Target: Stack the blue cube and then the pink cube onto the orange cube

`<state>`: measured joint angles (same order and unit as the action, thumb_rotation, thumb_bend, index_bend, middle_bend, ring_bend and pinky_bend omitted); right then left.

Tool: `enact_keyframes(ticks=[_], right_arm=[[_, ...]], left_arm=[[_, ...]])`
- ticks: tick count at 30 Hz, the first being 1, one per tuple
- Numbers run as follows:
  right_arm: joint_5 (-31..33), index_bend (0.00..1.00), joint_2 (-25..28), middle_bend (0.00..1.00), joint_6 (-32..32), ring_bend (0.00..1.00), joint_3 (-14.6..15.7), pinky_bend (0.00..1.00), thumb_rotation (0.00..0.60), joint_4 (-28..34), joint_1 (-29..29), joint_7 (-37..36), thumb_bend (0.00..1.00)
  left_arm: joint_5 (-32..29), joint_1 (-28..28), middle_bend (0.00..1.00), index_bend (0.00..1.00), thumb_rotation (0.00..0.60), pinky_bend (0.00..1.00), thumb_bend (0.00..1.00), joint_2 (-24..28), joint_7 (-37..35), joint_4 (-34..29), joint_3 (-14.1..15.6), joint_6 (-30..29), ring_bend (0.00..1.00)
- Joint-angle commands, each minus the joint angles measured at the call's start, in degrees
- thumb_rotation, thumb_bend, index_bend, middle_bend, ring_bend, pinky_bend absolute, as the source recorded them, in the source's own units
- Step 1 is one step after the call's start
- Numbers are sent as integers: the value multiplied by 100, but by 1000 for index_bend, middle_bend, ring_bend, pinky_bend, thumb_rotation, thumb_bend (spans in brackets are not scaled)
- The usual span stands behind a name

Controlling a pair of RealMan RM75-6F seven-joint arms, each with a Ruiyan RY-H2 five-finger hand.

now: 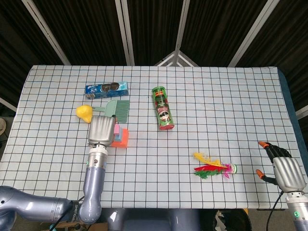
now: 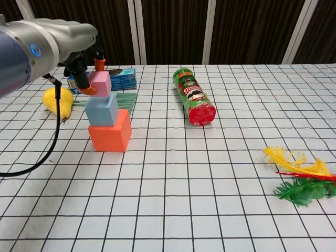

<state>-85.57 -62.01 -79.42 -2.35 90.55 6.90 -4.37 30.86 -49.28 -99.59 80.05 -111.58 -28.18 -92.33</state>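
The orange cube (image 2: pixel 111 133) stands on the table at the left with the blue cube (image 2: pixel 102 109) on top of it. My left hand (image 2: pixel 86 68) pinches the pink cube (image 2: pixel 100 83) between its orange-tipped fingers, right over the blue cube and touching or almost touching it. From the head view my left hand (image 1: pixel 101 131) covers most of the stack; only parts of the pink, blue and orange cubes (image 1: pixel 122 139) show. My right hand (image 1: pixel 285 171) hangs at the table's near right edge, holding nothing, fingers apart.
A yellow pear (image 2: pixel 59 102) lies just left of the stack. Behind it are a green comb (image 1: pixel 118 109) and a blue box (image 1: pixel 107 89). A green chips can (image 2: pixel 193 96) lies in the middle. A feather shuttlecock (image 2: pixel 300 176) is at the near right.
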Motion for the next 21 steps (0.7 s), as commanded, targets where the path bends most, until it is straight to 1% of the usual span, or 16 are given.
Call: enact_keyframes(ticks=[1,11,21], right_arm=[[-5,175,2,197,-1,219,1,238,600,-1,0,-10,298],[-8,175,1,197,-9,219,4,238,600,12,-3,3,298],[5,175,-7,197,18,219,2,238,600,7,8,18,298]], left_arm=[[-74,-21,929,476,600,849,393,31,-31,-71,37,-46,688],[-218,-150,929,475,600,849,392,99,-119,-6,200,-136,688],[-293,-261,929,476,600,849,392,125,-262,134,284,-139,688]])
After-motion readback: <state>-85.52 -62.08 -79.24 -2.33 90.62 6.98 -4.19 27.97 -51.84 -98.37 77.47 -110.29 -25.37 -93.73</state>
